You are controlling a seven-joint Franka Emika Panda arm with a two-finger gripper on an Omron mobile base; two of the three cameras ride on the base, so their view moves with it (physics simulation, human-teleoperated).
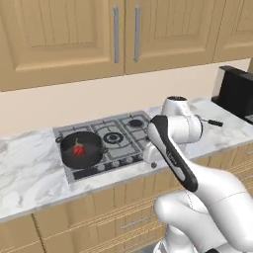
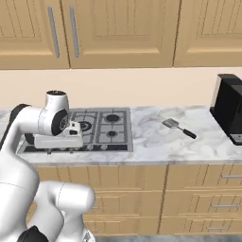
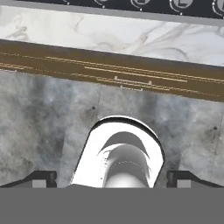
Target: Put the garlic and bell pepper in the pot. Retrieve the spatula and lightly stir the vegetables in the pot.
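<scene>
Meanwhile the bell pepper (image 1: 78,150) sits in the pot (image 1: 91,142) on the stove. Well apart, the spatula (image 2: 178,127) lies on the counter (image 2: 156,142). Gripper (image 3: 112,180) fingers spread wide — holding nothing.

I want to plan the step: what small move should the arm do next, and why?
Probably swing right toward the spatula, lying untouched on the counter. The bell pepper already sits in the pot, and the gripper holds nothing.

Two base views from behind, looking down, sharing the grey steel stovetop (image 1: 106,136) (image 2: 101,126) and white marble counter (image 1: 29,168) (image 2: 156,139); hand view facing straight down past the counter's front edge.
</scene>
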